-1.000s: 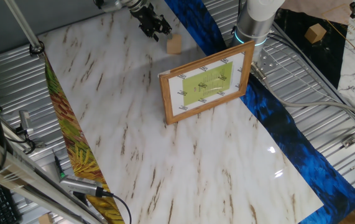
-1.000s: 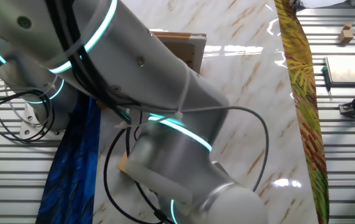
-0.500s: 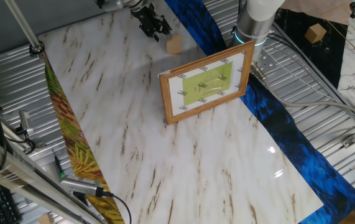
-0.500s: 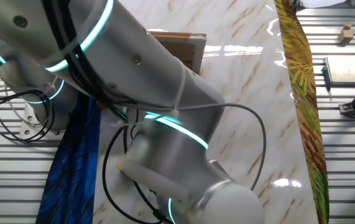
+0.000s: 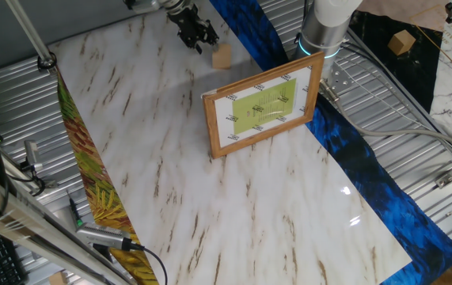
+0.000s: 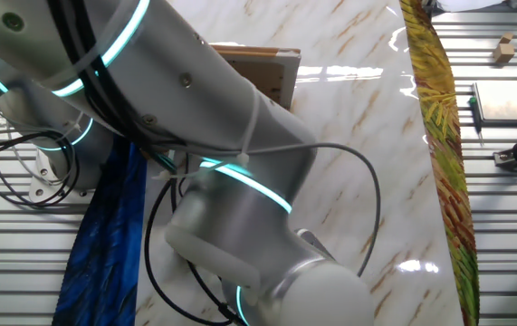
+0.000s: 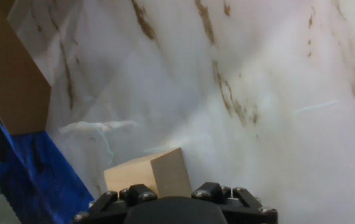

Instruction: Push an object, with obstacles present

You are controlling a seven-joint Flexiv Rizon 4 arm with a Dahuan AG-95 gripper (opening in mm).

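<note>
Leaf-print strip [image 5: 74, 146] along the left edge of the bench [image 5: 146, 134], then wide bare marble. At the far edge, hand [image 5: 200, 41], open, just beside wooden block [image 5: 222, 55]. Upright picture frame [image 5: 263, 107] near; blue cloth [image 5: 351, 146] bordering right.

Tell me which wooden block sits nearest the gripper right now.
The wooden block on the marble tabletop, just beside the gripper. The other block lies off the tabletop, beyond the arm base.

A white marble top [image 5: 170, 158] is lying on ridged grey metal [image 5: 8, 111], with a blue cloth [image 5: 372, 178] and a leafy cloth [image 5: 91, 178] lying along its sides.
</note>
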